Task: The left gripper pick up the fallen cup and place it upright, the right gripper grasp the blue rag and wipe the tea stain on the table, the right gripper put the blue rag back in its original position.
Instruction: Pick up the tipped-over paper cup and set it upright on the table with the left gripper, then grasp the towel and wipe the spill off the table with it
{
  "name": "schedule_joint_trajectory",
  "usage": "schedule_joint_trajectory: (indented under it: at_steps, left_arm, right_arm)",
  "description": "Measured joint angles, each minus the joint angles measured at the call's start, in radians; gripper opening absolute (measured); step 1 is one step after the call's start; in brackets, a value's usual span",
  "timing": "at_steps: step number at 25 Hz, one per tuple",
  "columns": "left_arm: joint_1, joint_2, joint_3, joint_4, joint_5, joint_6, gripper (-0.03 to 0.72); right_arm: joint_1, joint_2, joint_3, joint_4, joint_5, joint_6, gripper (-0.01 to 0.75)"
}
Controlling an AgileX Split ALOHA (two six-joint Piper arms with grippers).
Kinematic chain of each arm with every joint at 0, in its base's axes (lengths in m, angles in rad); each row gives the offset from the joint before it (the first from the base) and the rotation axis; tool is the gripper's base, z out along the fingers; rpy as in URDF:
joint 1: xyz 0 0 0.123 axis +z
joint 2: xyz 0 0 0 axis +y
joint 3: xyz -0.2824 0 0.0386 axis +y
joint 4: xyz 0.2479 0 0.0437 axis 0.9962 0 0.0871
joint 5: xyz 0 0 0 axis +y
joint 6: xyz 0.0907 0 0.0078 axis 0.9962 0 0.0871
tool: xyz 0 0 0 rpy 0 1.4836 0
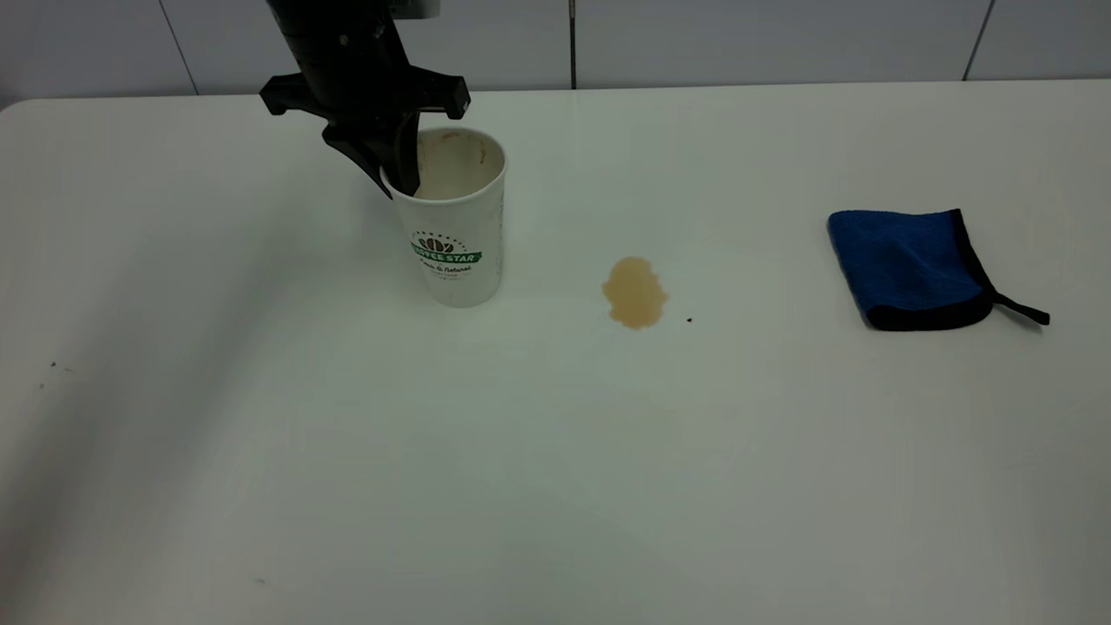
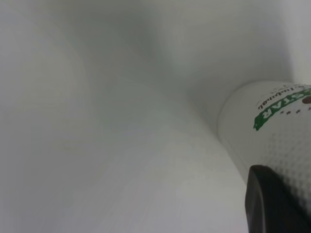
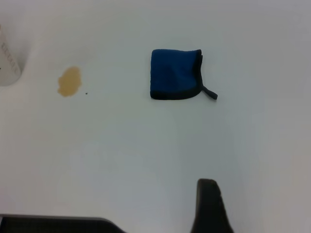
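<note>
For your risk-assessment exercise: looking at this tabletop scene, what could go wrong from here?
1. The black left gripper has fingers straddling the rim of the upright white paper coffee cup; withdrawing carelessly might tip it again.
2. The light-brown tea stain lies unwiped, apart from the folded blue rag; wiping might smear it.

One cup point(image 1: 456, 221), one blue rag point(image 1: 911, 267), one tea stain point(image 1: 634, 292), perhaps one dark speck point(image 1: 689, 319)

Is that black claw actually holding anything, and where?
Yes: the left end effector grips the cup by its rim, one finger inside, one outside.
</note>
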Motion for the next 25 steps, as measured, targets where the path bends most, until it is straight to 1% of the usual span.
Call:
schedule_joint_trajectory:
  at_steps: [1,3,5,7,10,11,13,16,21,25]
  left_arm:
    - [0.000,0.000,0.000,0.000,0.000,0.001,0.051]
    - [0.000,0.000,0.000,-0.001,-0.001,0.001,0.115]
    - [0.000,0.000,0.000,-0.004,-0.004,0.004,0.199]
    - [0.000,-0.001,0.000,-0.004,-0.009,0.004,0.306]
    - [0.000,-0.019,0.000,-0.003,-0.022,0.004,0.439]
    - [0.000,-0.030,0.000,-0.003,-0.023,0.004,0.475]
    - [0.000,-0.063,0.000,-0.003,-0.017,0.004,0.524]
    - [-0.002,-0.122,0.000,-0.003,0.022,0.004,0.553]
    - [-0.022,-0.263,0.000,-0.001,0.098,0.004,0.557]
    - [-0.062,-0.414,0.000,0.000,0.168,0.004,0.557]
  right_arm:
    - [0.000,0.000,0.000,0.000,0.000,0.000,0.553]
    - [0.000,0.000,0.000,0.000,0.000,0.000,0.553]
    - [0.000,0.000,0.000,0.000,0.000,0.000,0.553]
    - [0.000,0.000,0.000,0.000,0.000,0.000,0.553]
    - [0.000,0.000,0.000,0.000,0.000,0.000,0.553]
    - [0.000,0.000,0.000,0.000,0.000,0.000,0.553]
    - [0.000,0.000,0.000,0.000,0.000,0.000,0.553]
    - [0.000,0.000,0.000,0.000,0.000,0.000,0.553]
    - [0.000,0.000,0.000,0.000,0.000,0.000,0.553]
    - [0.000,0.000,0.000,0.000,0.000,0.000,0.553]
